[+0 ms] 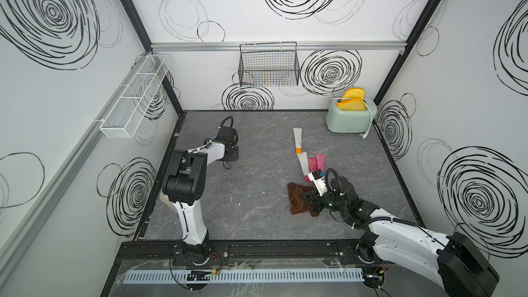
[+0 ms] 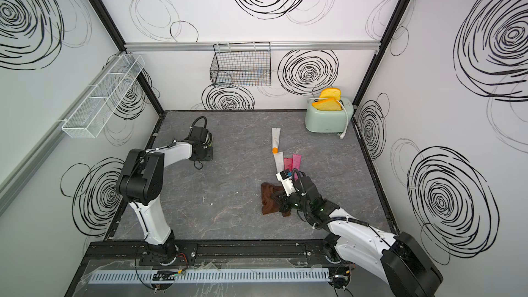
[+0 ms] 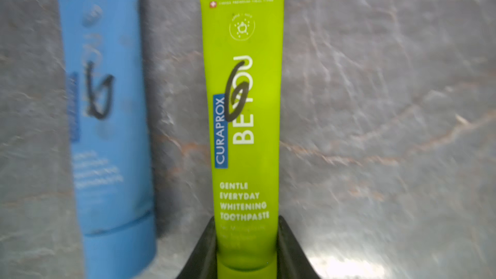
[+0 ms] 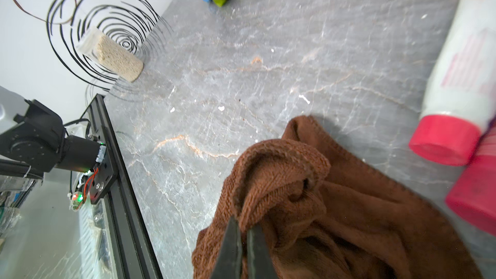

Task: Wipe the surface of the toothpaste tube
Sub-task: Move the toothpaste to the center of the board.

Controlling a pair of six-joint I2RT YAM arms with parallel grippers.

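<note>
Danger first: the left gripper (image 3: 246, 218) has only the cap end of the green toothpaste tube (image 3: 243, 103) between its jaws. That leaves the whole printed body sticking out ahead, so a lift from there could let the tube sag or twist out. The blue tube (image 3: 107, 130) lies just beside it on the table (image 1: 243, 195) and looks easy to clip on the way up.

Over to the right gripper (image 4: 243, 237): its 2 fingers are clamped together on a raised fold of the brown cloth (image 4: 335, 210), with most of the cloth heaped loose below. My worry is that the trailing part drags. The white tube with the red cap (image 4: 461, 76) and a pink tube (image 4: 477, 197) sit right at the cloth's edge (one sweep could scatter them). A pinch on a single fold could also shed the cloth mid-carry.

Now the tube against the fingers. In the left wrist view the 2 black jaws bracket the green tube at its cap end, right up against both sides, and the black marker scrawl on the label lies well ahead of them. Whether they have truly bitten or merely touch, I cannot tell.

In both top views the cloth is well apart from that far-left corner, across the table, so no wiping contact yet. I judge we're at the pick-up stage.
</note>
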